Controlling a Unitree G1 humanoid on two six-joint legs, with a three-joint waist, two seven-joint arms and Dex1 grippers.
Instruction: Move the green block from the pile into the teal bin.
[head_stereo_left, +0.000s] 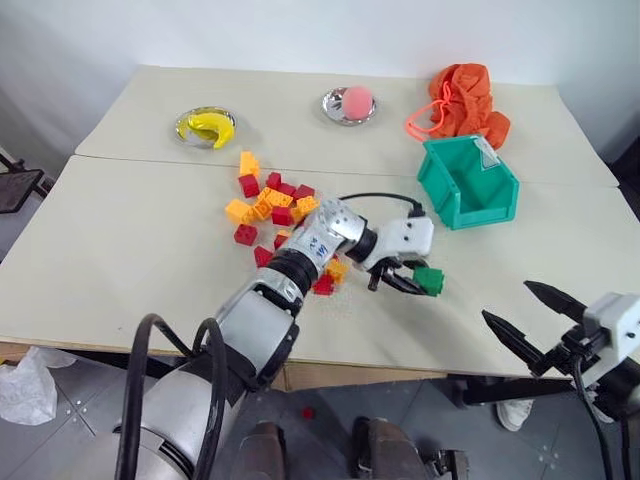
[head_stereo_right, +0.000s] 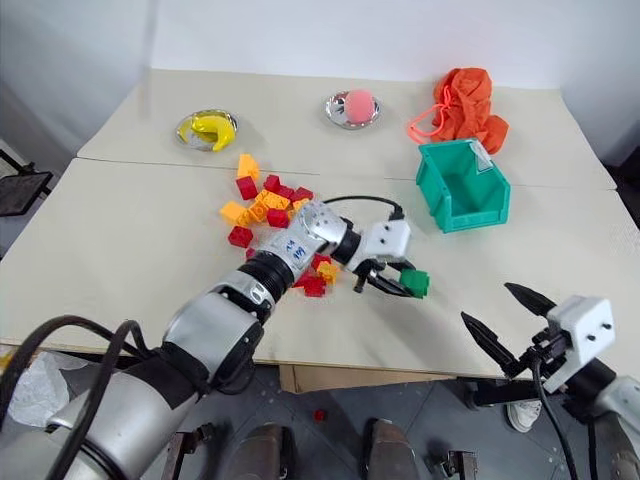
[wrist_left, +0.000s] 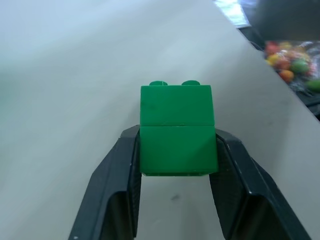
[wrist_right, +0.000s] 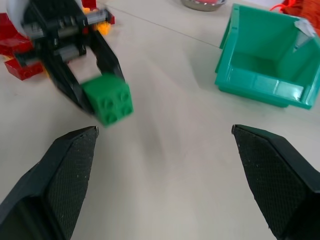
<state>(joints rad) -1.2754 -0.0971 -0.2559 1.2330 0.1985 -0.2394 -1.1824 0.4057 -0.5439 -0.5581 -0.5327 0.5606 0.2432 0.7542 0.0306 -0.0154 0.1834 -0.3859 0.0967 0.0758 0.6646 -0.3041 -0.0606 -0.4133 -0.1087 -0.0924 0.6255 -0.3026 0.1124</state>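
Observation:
The green block (head_stereo_left: 430, 279) is clamped between the black fingers of my left gripper (head_stereo_left: 408, 282), which is shut on it just above the table, to the right of the pile (head_stereo_left: 272, 208) of red, yellow and orange bricks. In the left wrist view the green block (wrist_left: 177, 129) sits studs outward between both fingers. The teal bin (head_stereo_left: 466, 182) stands farther back and to the right, its inside bare. My right gripper (head_stereo_left: 527, 315) hangs open near the table's front right edge, with nothing between its fingers; its wrist view shows the green block (wrist_right: 108, 102) and the teal bin (wrist_right: 267, 64).
An orange cloth bag (head_stereo_left: 467, 100) lies behind the bin. A metal dish with a pink ball (head_stereo_left: 350, 103) and a dish with a yellow thing (head_stereo_left: 205, 126) sit at the back. Bare table (head_stereo_left: 560, 250) lies between the block and the bin.

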